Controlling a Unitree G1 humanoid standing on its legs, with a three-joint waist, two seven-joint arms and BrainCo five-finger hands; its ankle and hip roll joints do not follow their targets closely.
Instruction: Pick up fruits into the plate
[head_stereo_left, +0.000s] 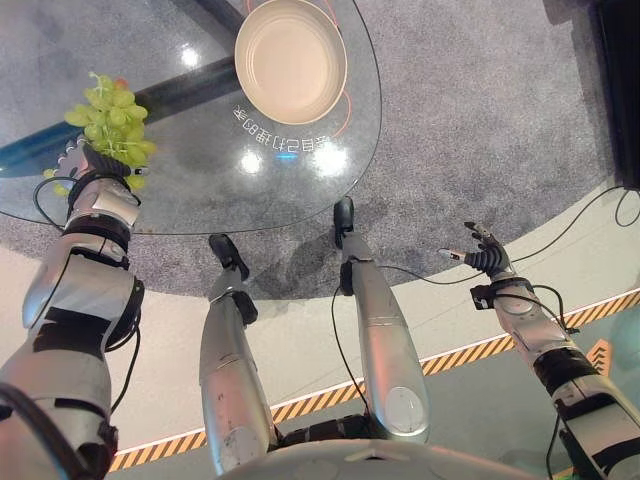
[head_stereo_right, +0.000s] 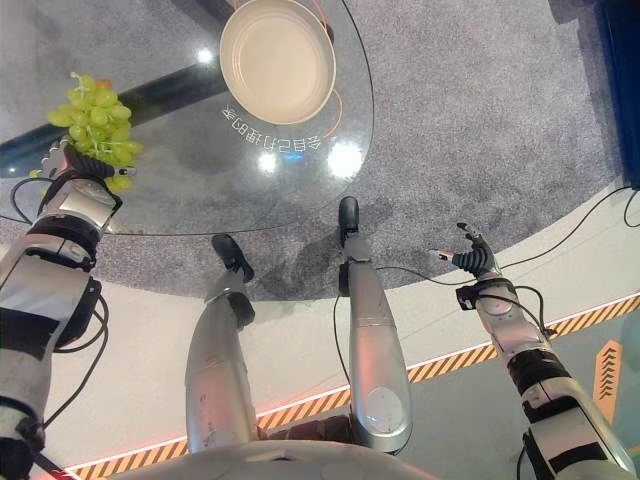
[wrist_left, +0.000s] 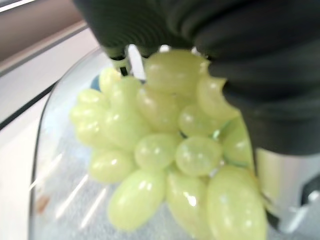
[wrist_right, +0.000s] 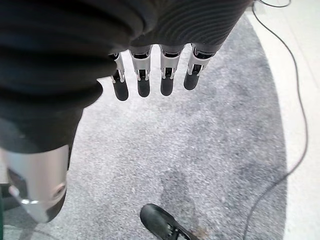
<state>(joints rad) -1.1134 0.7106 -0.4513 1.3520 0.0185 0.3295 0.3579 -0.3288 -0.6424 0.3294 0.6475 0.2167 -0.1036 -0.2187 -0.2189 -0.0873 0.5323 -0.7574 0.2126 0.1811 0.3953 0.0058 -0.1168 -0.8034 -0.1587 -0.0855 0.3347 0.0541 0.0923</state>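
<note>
A bunch of green grapes (head_stereo_left: 110, 120) lies by my left hand (head_stereo_left: 82, 165) on the left side of the round glass table (head_stereo_left: 200, 180). The fingers are spread open beside the bunch. In the left wrist view the grapes (wrist_left: 165, 150) lie close under the hand's dark cover (wrist_left: 260, 75). An empty cream plate (head_stereo_left: 290, 60) stands on the right side of the table, well to the right of the grapes. My right hand (head_stereo_left: 486, 256) hangs off the table at the right, over the carpet's edge, with its fingers (wrist_right: 144, 75) straight and nothing in it.
The glass table stands over grey carpet (head_stereo_left: 480, 110). White print (head_stereo_left: 280, 135) marks the glass just in front of the plate, and an orange cord (head_stereo_left: 345, 110) curves by the plate's right side. A yellow-and-black striped line (head_stereo_left: 470, 355) crosses the floor nearer me.
</note>
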